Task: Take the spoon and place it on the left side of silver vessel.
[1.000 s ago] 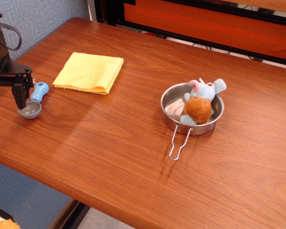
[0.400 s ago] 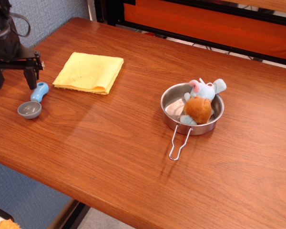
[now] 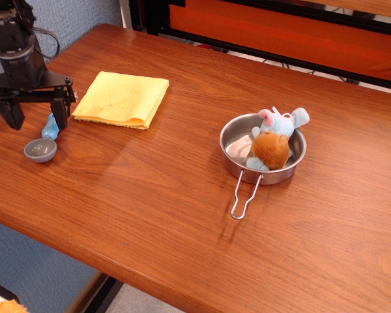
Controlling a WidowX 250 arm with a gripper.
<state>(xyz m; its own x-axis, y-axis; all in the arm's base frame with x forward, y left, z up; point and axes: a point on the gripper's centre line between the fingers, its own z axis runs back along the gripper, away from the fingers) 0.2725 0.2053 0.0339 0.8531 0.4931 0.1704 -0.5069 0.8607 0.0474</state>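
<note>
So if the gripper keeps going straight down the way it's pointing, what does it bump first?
Probably the spoon: the open gripper points down over its blue handle, though depth is hard to judge.

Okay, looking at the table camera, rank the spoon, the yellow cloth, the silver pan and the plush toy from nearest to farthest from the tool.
1. The spoon, right under the open tool at the table's left edge.
2. The yellow cloth, just right of the tool.
3. The silver pan, far right.
4. The plush toy, inside the pan toward its far side, so only slightly farther.
</note>
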